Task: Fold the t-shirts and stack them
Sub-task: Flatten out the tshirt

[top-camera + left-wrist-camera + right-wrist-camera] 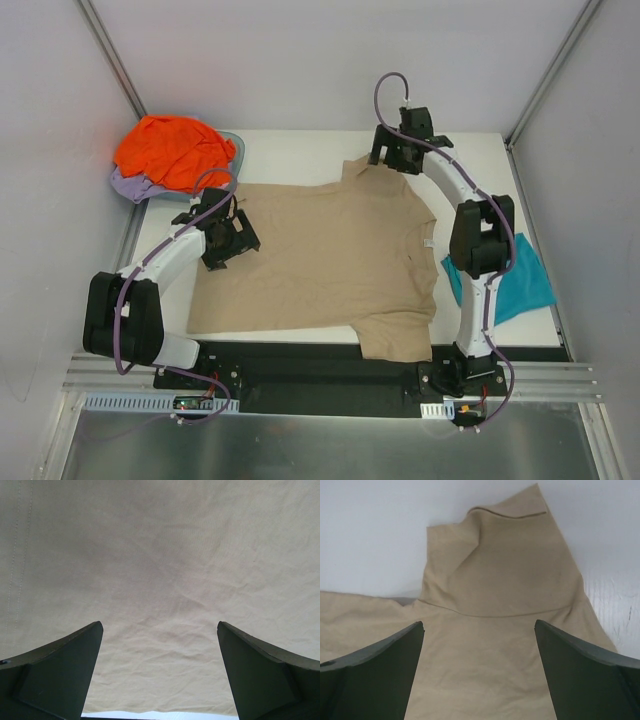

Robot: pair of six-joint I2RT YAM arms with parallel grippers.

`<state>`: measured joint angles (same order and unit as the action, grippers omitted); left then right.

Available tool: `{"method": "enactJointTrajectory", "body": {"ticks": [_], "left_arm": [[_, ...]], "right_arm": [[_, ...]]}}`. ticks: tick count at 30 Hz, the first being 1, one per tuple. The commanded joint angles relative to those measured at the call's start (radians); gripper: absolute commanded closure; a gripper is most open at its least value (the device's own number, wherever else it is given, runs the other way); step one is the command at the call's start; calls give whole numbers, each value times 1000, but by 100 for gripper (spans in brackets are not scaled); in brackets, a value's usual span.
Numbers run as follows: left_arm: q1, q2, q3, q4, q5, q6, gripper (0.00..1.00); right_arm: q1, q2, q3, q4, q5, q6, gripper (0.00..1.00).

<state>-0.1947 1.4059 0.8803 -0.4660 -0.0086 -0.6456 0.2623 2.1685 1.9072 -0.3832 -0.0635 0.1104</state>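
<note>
Top external: left gripper and right gripper gape empty above tan shirt; smooth its bunched sleeve before folding.

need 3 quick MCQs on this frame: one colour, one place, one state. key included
1. Which colour is the shirt on top in the basin? A teal; B orange; C tan.
2. Where does the teal shirt lie? A in the basin; B hanging off the near edge; C on the table, right of the right arm.
3. The right gripper is: A open, holding nothing; B shut on a sleeve; C out of view.

Key: 1 B, the orange shirt covers the pile there. 2 C, it lies beside that arm. 3 A, its fingers stand apart above a sleeve of the tan shirt in the wrist view.
</note>
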Motion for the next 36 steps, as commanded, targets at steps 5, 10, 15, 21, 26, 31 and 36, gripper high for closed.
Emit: {"method": "enactJointTrajectory", "body": {"ticks": [5, 10, 15, 21, 26, 31, 36], "left_arm": [[1, -39, 9, 3, 7, 4, 1], [1, -21, 9, 21, 7, 14, 1], [1, 1, 8, 27, 7, 8, 1], [-8, 13, 9, 53, 56, 0, 1], [-20, 10, 23, 55, 58, 4, 1], [-23, 22, 60, 61, 70, 23, 1], [-26, 74, 140, 63, 73, 37, 1]], "right_arm": [[6, 47, 47, -279, 136, -60, 3], [-32, 60, -36, -270, 29, -32, 3], [-74, 41, -156, -276, -56, 5, 3], [-124, -81, -316, -299, -65, 15, 3], [-167, -128, -366, -313, -59, 18, 3], [-167, -141, -312, -313, -73, -14, 3], [-158, -131, -223, -333, -65, -23, 3]]}}
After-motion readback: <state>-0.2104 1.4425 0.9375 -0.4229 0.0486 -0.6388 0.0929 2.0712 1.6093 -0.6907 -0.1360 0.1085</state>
